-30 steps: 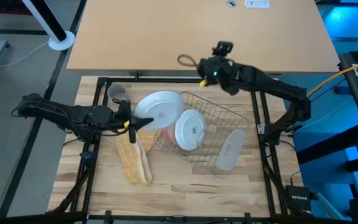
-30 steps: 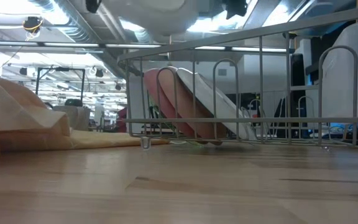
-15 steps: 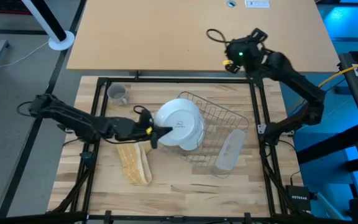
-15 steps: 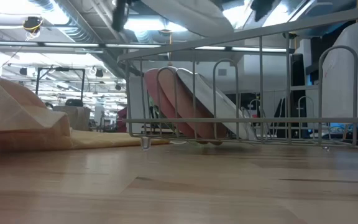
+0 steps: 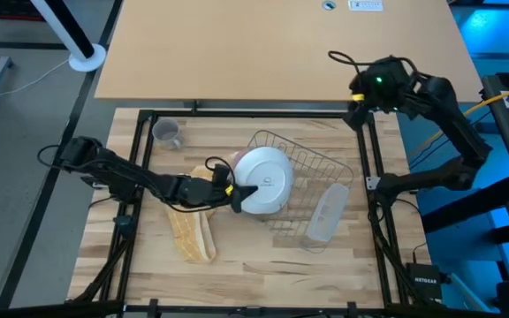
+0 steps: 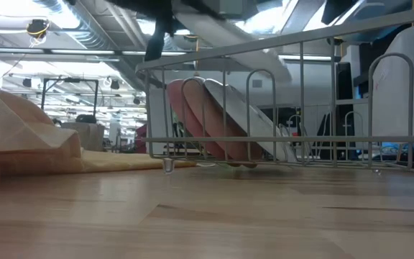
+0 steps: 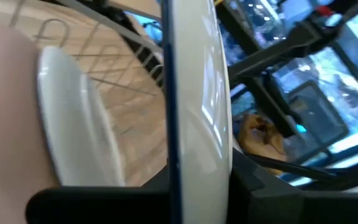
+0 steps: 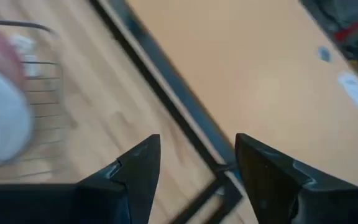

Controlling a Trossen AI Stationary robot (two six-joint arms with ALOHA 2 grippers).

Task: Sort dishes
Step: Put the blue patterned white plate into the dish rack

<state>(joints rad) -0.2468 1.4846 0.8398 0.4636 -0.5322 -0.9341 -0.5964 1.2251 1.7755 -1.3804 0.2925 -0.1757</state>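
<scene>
My left gripper (image 5: 233, 191) is shut on a white plate (image 5: 263, 179) and reaches in from the table's left, holding it over the wire rack (image 5: 312, 163). In the low view a pink plate (image 6: 192, 119) and a white plate (image 6: 246, 119) lean on edge in the rack's slots. A small grey mug (image 5: 168, 132) stands at the far left. My right gripper (image 5: 360, 95) hangs open over the table's far right corner, holding nothing. My left gripper pinches the white plate's rim (image 7: 194, 155) between its two fingers, one on each face. The fingers come about level from the table's left. The plate is lifted and slanted over the rack's left part; whether its lower edge touches the wires I cannot tell.
A folded yellow checked cloth (image 5: 193, 231) lies near the left front. A clear oblong tray (image 5: 325, 212) lies against the rack's near right side. Black frame bars (image 5: 237, 113) border the wooden table.
My left gripper has carried the white plate toward the table's right and lower, rolling so the plate turns from facing up toward standing on edge over the racked dishes. My right gripper has swung from the far middle to the far right corner, still open.
</scene>
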